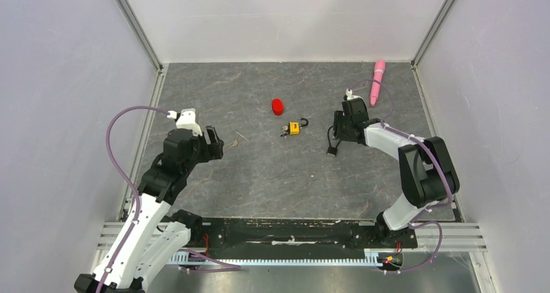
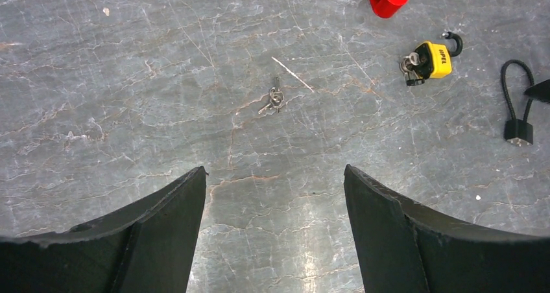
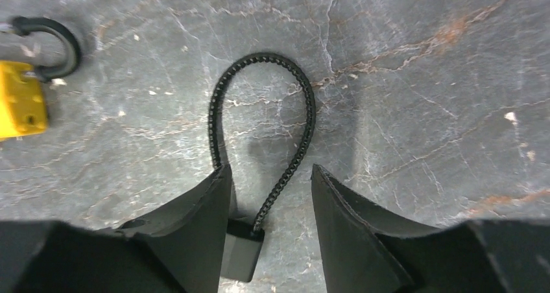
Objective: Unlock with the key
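Note:
The key [image 2: 275, 100], a tiny silvery bunch on a ring, lies flat on the grey floor ahead of my left gripper [image 2: 275, 176], which is open and empty. In the top view the key [image 1: 234, 142] sits just right of that gripper [image 1: 213, 142]. The small yellow padlock [image 2: 432, 59] with a black shackle lies further right, with a silvery metal piece at its near end. It also shows in the top view [image 1: 294, 128] and at the left edge of the right wrist view [image 3: 19, 98]. My right gripper [image 3: 271, 170] is open, its jaws either side of a black cord.
The black cord [image 3: 259, 98] forms a loop ending in a block [image 3: 245, 254] between my right fingers. A red cap [image 1: 277, 106] stands behind the padlock. A pink pen [image 1: 377, 82] lies at the back right. Walls enclose the floor on three sides.

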